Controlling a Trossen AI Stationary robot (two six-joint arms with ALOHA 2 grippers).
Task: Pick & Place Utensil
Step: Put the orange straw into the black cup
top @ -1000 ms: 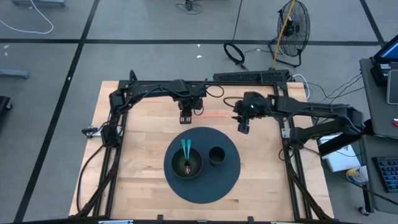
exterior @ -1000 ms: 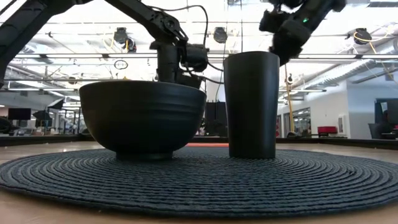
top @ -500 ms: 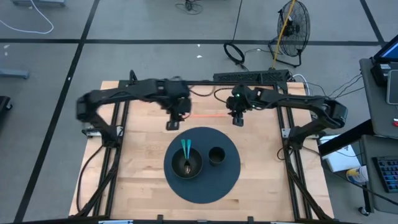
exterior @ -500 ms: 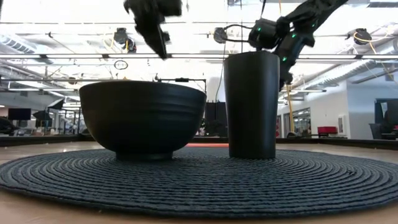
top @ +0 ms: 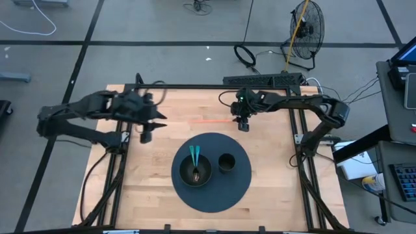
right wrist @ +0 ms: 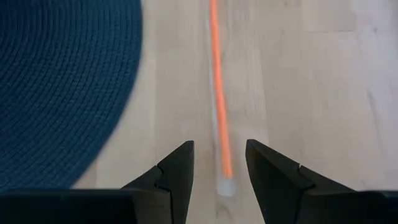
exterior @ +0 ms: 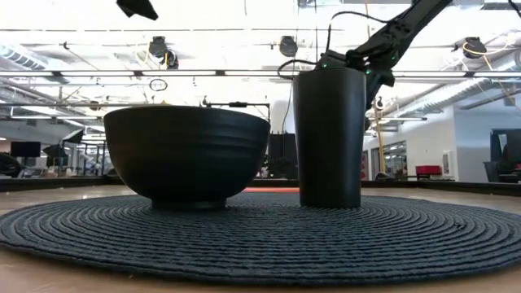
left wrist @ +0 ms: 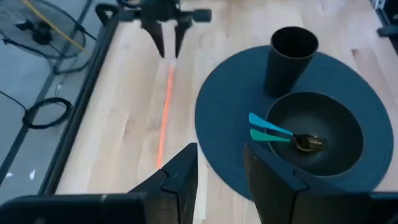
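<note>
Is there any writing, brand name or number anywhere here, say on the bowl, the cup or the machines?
No readable text in any view.
The bowl, cup and round mat are plain and dark, with no label.
The fan and the desk items at the right edge are too small to read.

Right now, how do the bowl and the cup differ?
The bowl is wide and low; the cup is narrow and stands taller. The bowl holds two utensils with blue and teal handles; the cup looks empty from above. The bowl sits on the mat's left half, the cup to its right. Both are dark, upright and on the mat.
</note>
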